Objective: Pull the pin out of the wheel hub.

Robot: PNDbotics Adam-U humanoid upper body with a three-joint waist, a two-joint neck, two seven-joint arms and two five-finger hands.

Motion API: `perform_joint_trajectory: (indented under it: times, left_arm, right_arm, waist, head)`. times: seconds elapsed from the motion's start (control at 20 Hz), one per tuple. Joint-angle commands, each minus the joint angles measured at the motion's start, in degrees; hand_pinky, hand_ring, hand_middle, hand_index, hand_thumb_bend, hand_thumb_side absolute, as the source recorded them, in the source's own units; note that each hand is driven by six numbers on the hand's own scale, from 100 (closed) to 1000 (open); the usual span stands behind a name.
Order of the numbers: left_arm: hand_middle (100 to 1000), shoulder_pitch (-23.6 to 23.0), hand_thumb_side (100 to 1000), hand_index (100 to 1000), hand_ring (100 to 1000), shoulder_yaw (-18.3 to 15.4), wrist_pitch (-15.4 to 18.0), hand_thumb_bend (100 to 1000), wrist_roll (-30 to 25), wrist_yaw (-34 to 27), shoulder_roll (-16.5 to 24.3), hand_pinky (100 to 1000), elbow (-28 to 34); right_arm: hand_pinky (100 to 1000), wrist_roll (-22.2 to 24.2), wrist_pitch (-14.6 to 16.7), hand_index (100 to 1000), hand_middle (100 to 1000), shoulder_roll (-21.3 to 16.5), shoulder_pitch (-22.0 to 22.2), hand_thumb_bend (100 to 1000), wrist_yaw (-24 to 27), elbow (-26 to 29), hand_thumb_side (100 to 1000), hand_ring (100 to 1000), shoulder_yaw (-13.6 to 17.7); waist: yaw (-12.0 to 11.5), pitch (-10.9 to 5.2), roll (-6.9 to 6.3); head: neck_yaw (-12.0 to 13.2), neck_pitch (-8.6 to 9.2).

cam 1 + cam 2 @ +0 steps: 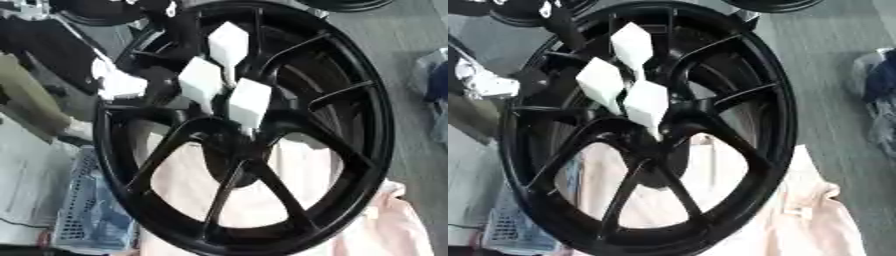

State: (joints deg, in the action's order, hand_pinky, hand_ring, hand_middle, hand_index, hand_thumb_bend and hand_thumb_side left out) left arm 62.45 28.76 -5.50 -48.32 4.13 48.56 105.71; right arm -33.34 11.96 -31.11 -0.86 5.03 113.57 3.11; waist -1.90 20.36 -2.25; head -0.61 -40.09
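Observation:
A large black spoked wheel (pixel 367 125) stands tilted and fills both views. Three white blocky pieces cluster just above its hub (pixel 232 150). The top one (pixel 229 44) and the left one (pixel 201 80) stand higher. The lowest one (pixel 249 102) narrows down into the hub like a pin's head. A dark arm-like shape (pixel 48 47) comes in from the upper left and ends by a white patch (pixel 118 84) at the wheel's left rim. It blends into the black spokes, so I cannot make out my left hand. My right hand does not show.
A pale pink cloth (pixel 815 220) lies under and behind the wheel. A blue-and-white mesh basket (pixel 87 215) sits at the lower left. Grey floor runs along the right, with a blue bundle (pixel 435 82) at the edge. Part of another black wheel (pixel 776 5) shows at the top.

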Motion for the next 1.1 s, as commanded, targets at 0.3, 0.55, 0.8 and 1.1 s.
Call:
perform_joint_trajectory:
  times: [0.3, 0.55, 0.8, 1.1]
  left_arm:
    - [762, 2.39, 333, 862, 842, 0.90, -0.21, 291, -0.84, 2.72, -1.45, 856, -2.73]
    - [764, 2.79, 318, 861, 854, 1.03, 0.28, 312, -0.83, 5.04, -2.33, 860, -4.01]
    - [759, 2.90, 335, 853, 848, 1.28, 0.29, 281, -0.85, 6.45, -3.09, 851, -5.89]
    - [758, 3.28, 347, 852, 846, 1.54, 0.21, 267, -1.55, 6.57, -3.95, 842, -6.99]
  right_arm:
    - [633, 0.33, -0.06, 703, 737, -1.02, -0.76, 100, 0.67, 1.02, 431, 804, -0.07]
    - [632, 0.42, -0.15, 702, 736, -0.58, -1.10, 100, 0.68, 1.02, 439, 803, -0.33]
    - [632, 0.41, -0.25, 702, 735, -0.09, -1.49, 100, 0.62, 1.02, 447, 803, -0.56]
    - [631, 0.26, -0.22, 701, 735, 0.42, -1.87, 100, 0.55, 1.02, 453, 803, -0.75]
  waist:
    - [0.59, -0.34, -0.04]
    - [0.97, 0.39, -0.03]
    - [1.44, 1.29, -0.02]
    - [1.91, 2.03, 0.01]
  head:
    - [0.77, -0.21]
    - [1.71, -0.85]
    - [2.44, -0.87]
    - [3.03, -0.64]
